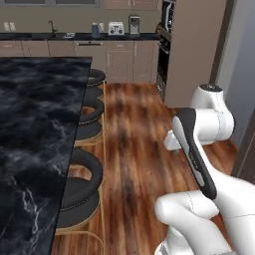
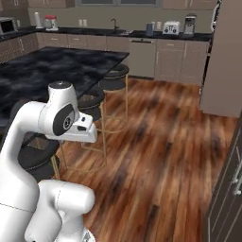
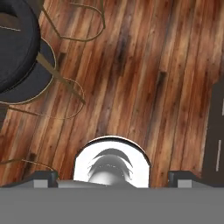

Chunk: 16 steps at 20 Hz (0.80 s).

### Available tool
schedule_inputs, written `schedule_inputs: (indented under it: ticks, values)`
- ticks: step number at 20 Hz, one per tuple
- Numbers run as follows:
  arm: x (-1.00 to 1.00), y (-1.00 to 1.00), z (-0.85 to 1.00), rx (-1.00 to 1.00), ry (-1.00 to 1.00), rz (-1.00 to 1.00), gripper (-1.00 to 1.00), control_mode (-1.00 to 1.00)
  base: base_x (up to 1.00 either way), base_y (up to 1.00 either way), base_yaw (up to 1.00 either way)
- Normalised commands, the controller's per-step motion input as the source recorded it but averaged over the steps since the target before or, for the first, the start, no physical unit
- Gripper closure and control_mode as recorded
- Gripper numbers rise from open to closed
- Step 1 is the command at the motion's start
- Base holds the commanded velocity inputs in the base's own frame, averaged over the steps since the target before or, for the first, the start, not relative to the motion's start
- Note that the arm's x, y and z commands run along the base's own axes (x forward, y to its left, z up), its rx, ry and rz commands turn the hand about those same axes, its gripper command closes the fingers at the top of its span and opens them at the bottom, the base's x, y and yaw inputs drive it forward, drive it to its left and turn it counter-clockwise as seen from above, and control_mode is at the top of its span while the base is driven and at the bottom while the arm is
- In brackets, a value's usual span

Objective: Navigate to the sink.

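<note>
- Progress, as a judgement: the drive is well short of done. The sink sits in the far dark-topped table along the back wall, marked by its thin dark curved gooseneck faucet [image 2: 114, 23], also seen in the left base view [image 1: 51, 26]; the basin itself is too small and flat-on to make out.
- Left to do: cross the long run of glossy striped brown plank floor [image 2: 160, 142] and draw up in front of that table.
- The pincer [image 3: 113, 176] points down at the floor; its two small dark tips stand far apart with nothing between them, so it is released and empty.
- Beside the route runs a black marble-veined island table [image 1: 35, 124], smooth and polished, with sharp straight edges.
- Tucked along it are round black padded stools [image 1: 82, 182] on thin brass-coloured wire legs.
- On the far table stand a white boxy toaster [image 1: 115, 28] and a grey coffee machine [image 1: 134, 25].
- Beige panelled cabinets [image 2: 182, 59] line the back wall, matte and flat.
</note>
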Motion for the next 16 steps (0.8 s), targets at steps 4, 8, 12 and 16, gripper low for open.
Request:
schedule_inputs:
  ticks: [4, 8, 12, 16]
  values:
    - [0.0, 0.0, 0.0, 0.0, 0.0, 0.0, -1.0, 1.0, 1.0, -0.01, 0.35]
    - [0.0, 0.0, 0.0, 0.0, 0.0, 0.0, -1.0, 1.0, 1.0, -0.24, 0.21]
    - [0.0, 0.0, 0.0, 0.0, 0.0, 0.0, -1.0, 1.0, 1.0, -0.54, 0.0]
    - [0.0, 0.0, 0.0, 0.0, 0.0, 0.0, -1.0, 1.0, 1.0, -0.55, -0.16]
